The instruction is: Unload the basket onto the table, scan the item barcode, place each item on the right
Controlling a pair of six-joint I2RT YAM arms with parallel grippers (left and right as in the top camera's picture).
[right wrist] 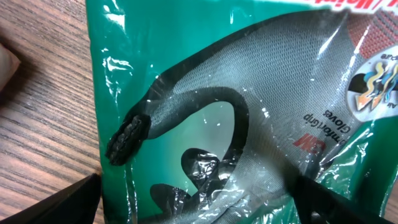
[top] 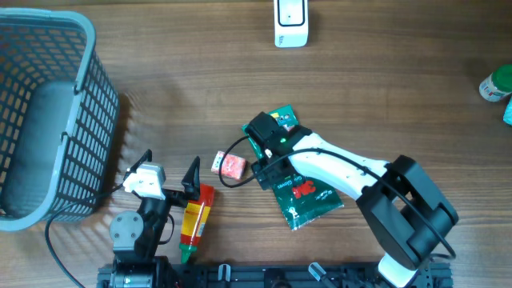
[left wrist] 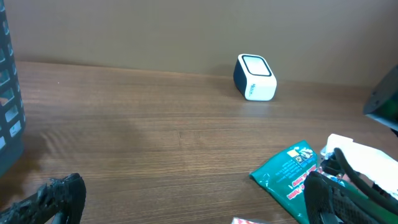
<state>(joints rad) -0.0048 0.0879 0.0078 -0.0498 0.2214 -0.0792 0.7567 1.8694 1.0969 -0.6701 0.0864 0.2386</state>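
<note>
The item is a green glove package (top: 308, 200) lying flat on the wooden table; it also shows in the left wrist view (left wrist: 289, 171). It fills the right wrist view (right wrist: 249, 93), printed face up, and I can make out no barcode. My right gripper (top: 272, 164) hangs just over its middle, open, with a dark finger on either side (right wrist: 199, 205). The white scanner (top: 290, 24) stands at the far edge (left wrist: 255, 78). At the near left my left gripper (top: 168, 166) is open and holds nothing (left wrist: 189, 208).
A grey mesh basket (top: 48, 120) fills the left side. A small red-and-white packet (top: 230, 166) lies left of the package. A yellow-and-red tube (top: 196, 220) lies by my left gripper. A green-capped bottle (top: 496, 84) stands at the right edge.
</note>
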